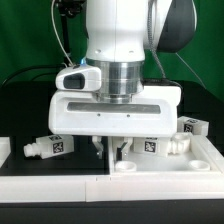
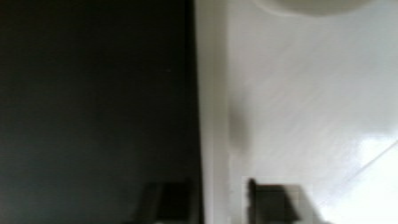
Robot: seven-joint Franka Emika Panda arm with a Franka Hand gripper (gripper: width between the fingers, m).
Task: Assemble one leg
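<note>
The big flat white panel (image 1: 160, 166) lies at the front of the black table, on the exterior view's right. My gripper (image 1: 108, 150) is down at its edge. In the wrist view the gripper (image 2: 222, 206) straddles the panel's edge (image 2: 222, 120), a dark finger (image 2: 178, 205) on each side, but it is part open, not shut on the panel. Part of a round hole (image 2: 320, 5) shows in the panel's face. One leg (image 1: 52, 146), a small white block with a tag, lies on the exterior view's left. A second leg (image 1: 150, 144) lies on the panel.
A third leg (image 1: 195, 127) lies at the back right. A white raised rim (image 1: 214, 150) borders the panel on the right. A white strip (image 1: 50, 185) runs along the front left. A small white part (image 1: 4, 150) sits at the far left edge.
</note>
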